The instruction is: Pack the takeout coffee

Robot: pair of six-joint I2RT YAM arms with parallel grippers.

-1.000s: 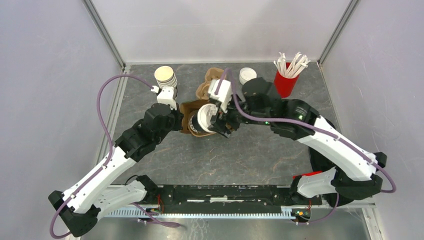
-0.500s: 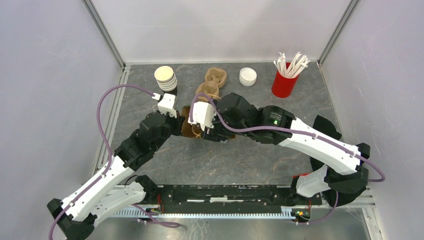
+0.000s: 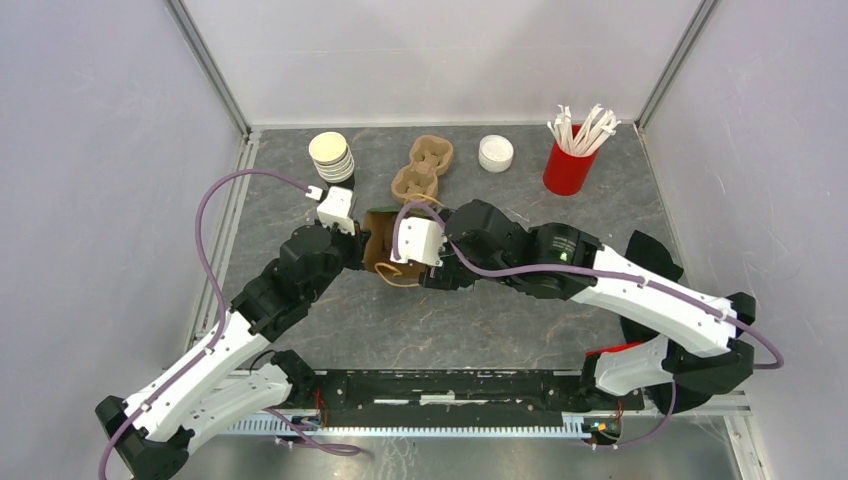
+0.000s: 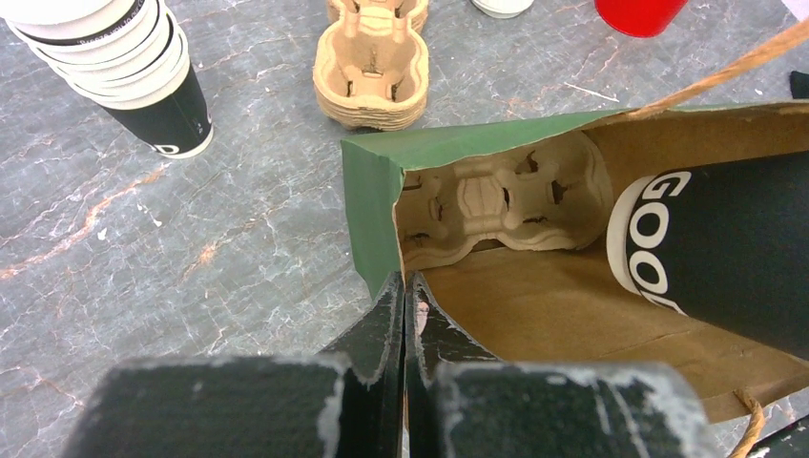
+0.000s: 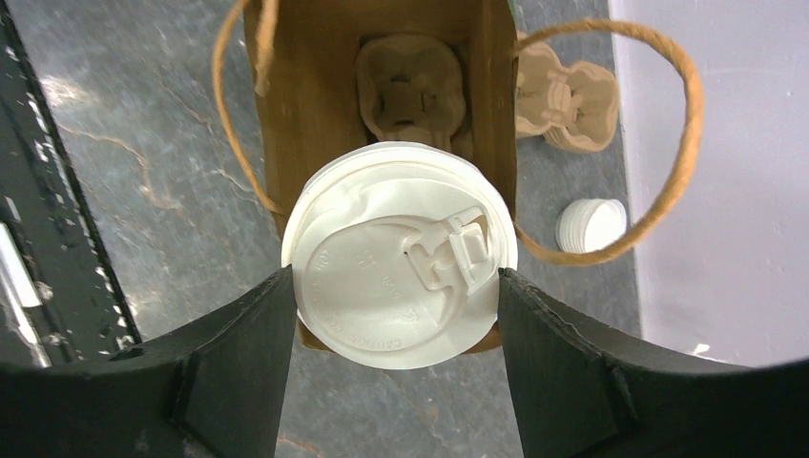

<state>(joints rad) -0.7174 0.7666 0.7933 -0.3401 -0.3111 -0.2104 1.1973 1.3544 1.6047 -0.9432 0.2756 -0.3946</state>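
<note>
The takeout coffee (image 5: 401,253), a black cup (image 4: 725,248) with a white lid, sits between my right gripper's (image 5: 395,277) jaws, which are shut on its sides just under the lid. Its bottom end is inside the mouth of a brown paper bag (image 4: 534,305), pointing at a cardboard cup carrier (image 4: 501,200) deep in the bag. My left gripper (image 4: 404,286) is shut on the bag's green-lined rim (image 4: 372,191). From above, the right wrist hides the cup, and only part of the bag (image 3: 375,240) shows.
At the back of the table stand a stack of lidless cups (image 3: 331,155), a pile of spare carriers (image 3: 422,168), a stack of white lids (image 3: 495,152) and a red cup of straws (image 3: 570,165). The bag's twine handles (image 5: 668,143) loop outward.
The right arm has come down with the cup, bringing it into the bag's mouth; its wrist now covers the cup from above. The left gripper has kept its grip on the rim.
</note>
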